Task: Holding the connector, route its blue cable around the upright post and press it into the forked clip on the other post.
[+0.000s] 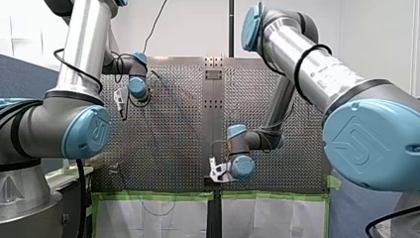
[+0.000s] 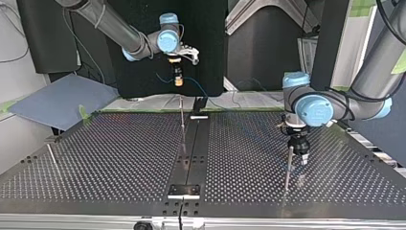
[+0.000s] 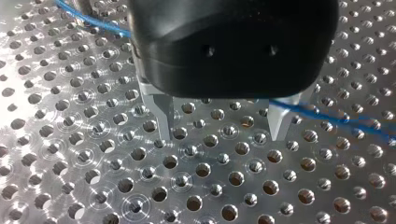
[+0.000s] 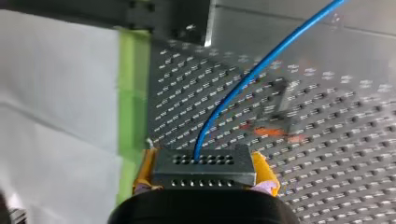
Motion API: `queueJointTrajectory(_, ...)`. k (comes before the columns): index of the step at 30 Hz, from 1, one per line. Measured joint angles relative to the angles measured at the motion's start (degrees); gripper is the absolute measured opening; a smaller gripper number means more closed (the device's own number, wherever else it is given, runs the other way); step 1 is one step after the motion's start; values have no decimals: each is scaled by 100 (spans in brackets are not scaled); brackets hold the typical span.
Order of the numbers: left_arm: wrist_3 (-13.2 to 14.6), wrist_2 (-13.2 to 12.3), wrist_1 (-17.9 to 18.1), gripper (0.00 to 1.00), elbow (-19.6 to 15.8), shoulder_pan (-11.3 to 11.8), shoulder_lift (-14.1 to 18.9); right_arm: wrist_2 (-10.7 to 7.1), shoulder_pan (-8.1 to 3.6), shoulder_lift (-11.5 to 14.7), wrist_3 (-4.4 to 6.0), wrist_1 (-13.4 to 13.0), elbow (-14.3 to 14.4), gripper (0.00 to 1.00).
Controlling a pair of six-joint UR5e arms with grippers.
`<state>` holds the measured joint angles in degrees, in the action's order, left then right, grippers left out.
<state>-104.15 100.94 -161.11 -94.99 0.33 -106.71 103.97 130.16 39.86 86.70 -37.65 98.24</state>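
Across the top view, starting at its left: the right gripper (image 2: 178, 80) hangs up above the table's (image 2: 119, 158) far edge, yellow pads clamped on the dark connector (image 4: 203, 168), and the blue cable (image 4: 243, 79) curves away from it. A thin upright post (image 2: 182, 115) stands mid-table. Over at the right, the left gripper (image 2: 299, 159) sits just beside another post (image 2: 288, 170), its metal fingers (image 3: 163, 116) spread apart over the holes.

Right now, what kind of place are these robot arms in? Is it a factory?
Probably a robotics lab test bench, not a factory: my left arm and my right arm reach over a perforated metal table with thin upright posts standing on it.
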Motion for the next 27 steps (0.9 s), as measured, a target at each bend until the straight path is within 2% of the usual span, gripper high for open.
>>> queueJointTrajectory(8,34,0,0,100,0,0,1,364,-117,-428,1,-274,3,0)
queueJointTrajectory(11,36,0,0,100,0,0,-1,429,-183,-595,4,-404,2,0)
queueJointTrajectory(19,40,3,0,100,0,0,-2,451,-358,-1006,18,-766,-1,0)
queueJointTrajectory(27,44,9,0,100,0,0,-2,454,-452,-1438,194,-1195,-1,0)
